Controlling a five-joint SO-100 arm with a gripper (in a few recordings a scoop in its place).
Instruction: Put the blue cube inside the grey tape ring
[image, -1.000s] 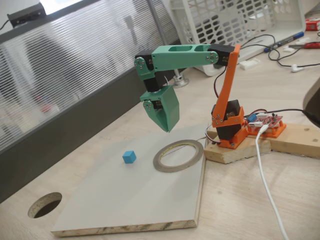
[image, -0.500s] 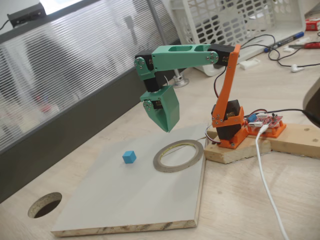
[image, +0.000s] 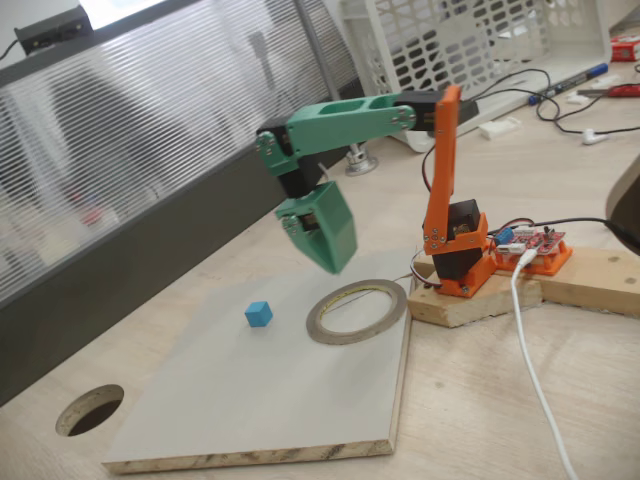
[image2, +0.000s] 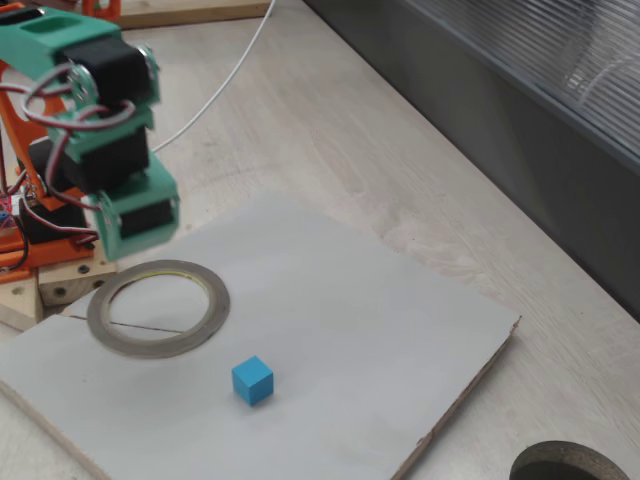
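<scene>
The blue cube (image: 259, 314) sits loose on the grey board (image: 250, 400) just beside the grey tape ring (image: 357, 310) — outside it — while the green gripper (image: 330, 262) hangs above the ring carrying nothing, its jaw shut, likely positioning to reach the cube.

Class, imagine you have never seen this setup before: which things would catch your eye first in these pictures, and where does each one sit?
The green and orange arm stands out first, its green claw hanging in the air above the grey board, holding nothing. Next comes the blue cube, alone on the board and lying apart from the grey tape ring, which lies flat near the arm's orange base. A round dark hole in the tabletop sits just off the board's near corner.
</scene>
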